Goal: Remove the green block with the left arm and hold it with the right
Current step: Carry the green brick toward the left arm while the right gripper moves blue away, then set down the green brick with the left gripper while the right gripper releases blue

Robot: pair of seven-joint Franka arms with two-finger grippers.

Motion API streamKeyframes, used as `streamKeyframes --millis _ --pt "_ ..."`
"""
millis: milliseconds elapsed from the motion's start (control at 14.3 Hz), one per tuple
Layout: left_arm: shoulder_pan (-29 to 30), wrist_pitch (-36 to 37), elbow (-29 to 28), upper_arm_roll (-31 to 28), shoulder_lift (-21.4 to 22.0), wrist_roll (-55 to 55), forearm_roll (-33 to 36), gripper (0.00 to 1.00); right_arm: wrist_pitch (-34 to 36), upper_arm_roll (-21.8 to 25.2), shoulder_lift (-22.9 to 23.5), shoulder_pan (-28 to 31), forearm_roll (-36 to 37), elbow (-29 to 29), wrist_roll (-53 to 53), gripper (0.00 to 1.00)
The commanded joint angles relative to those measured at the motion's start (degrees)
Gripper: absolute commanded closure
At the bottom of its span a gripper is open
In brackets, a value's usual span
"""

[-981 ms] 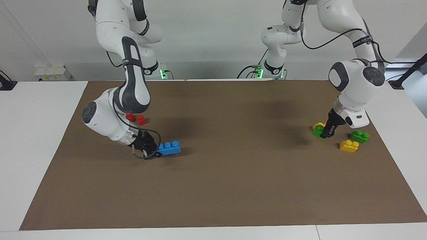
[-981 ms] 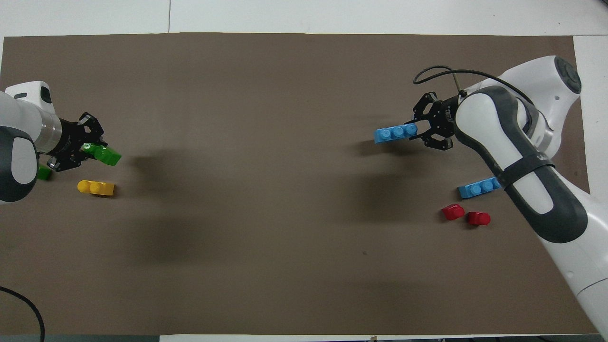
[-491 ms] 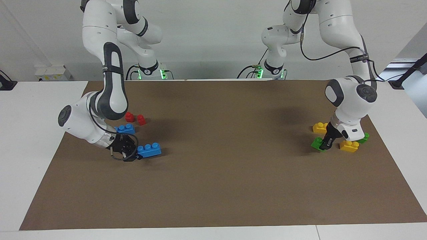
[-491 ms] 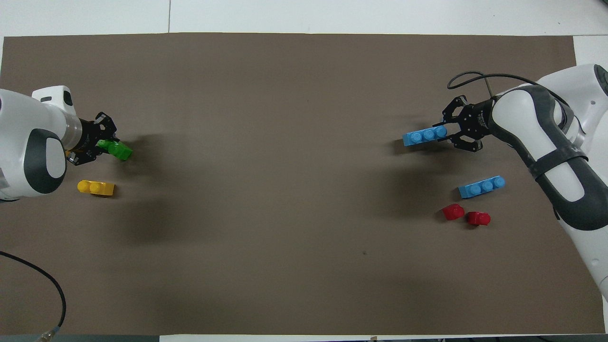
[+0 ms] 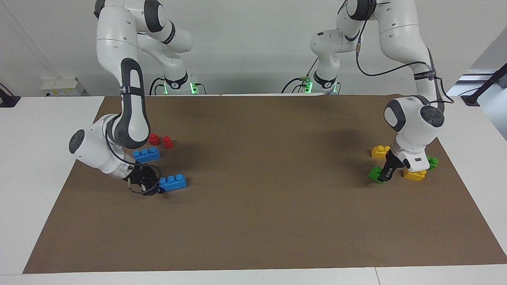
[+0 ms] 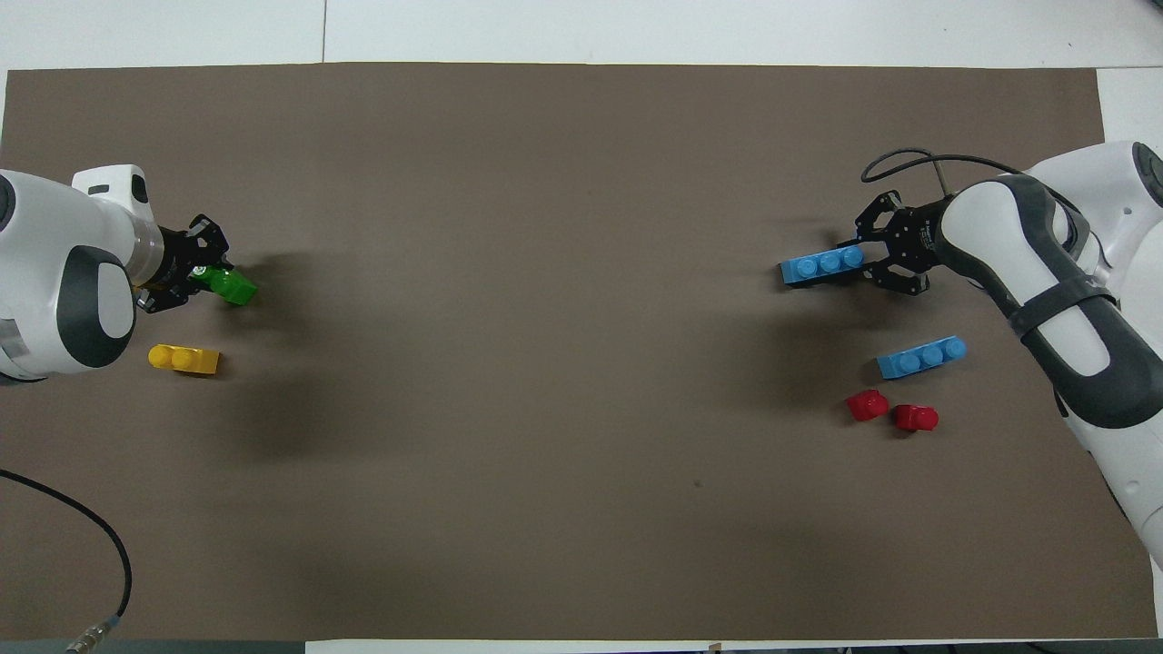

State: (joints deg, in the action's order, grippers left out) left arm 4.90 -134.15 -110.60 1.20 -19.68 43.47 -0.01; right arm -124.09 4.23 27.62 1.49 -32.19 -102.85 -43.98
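Observation:
The lime-green two-stud block (image 5: 374,173) is held at one end by my left gripper (image 5: 382,175), low at the brown mat (image 5: 277,221), at the left arm's end of the table. In the overhead view the block (image 6: 231,288) sticks out of the left gripper (image 6: 202,275). My right gripper (image 5: 157,187) is shut on one end of a blue three-stud brick (image 5: 173,183), low at the mat at the right arm's end. The overhead view shows the same right gripper (image 6: 865,263) and brick (image 6: 820,267).
Beside the left gripper lie two yellow bricks (image 5: 379,151) (image 5: 414,174) and a darker green brick (image 5: 432,161). Near the right arm lie a second blue brick (image 5: 147,154) and two red blocks (image 5: 153,138) (image 5: 168,142).
Both grippers have come down toward the mat with their bricks. The left one carried the green block away from the robots; the right one carried the blue brick toward the right arm's end.

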Motion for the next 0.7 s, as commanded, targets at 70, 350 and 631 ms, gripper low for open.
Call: streamKeyframes --millis 70,350,631 --pt "0.55 -1.29 0.39 0.30 -1.94 -3.83 0.27 0.00 -4.13 -0.63 0.68 0.45 0.46 -2.44 1.88 1.00" --pt "0.63 1.86 1.18 0.21 0.86 -4.44 0.44 0.00 -4.14 -0.63 0.60 0.45 0.28 -2.79 1.79 1.00" --pt "0.55 8.71 2.85 0.12 5.08 -11.73 0.80 0.00 -4.14 -0.54 0.51 0.45 0.19 -2.79 1.62 0.14"
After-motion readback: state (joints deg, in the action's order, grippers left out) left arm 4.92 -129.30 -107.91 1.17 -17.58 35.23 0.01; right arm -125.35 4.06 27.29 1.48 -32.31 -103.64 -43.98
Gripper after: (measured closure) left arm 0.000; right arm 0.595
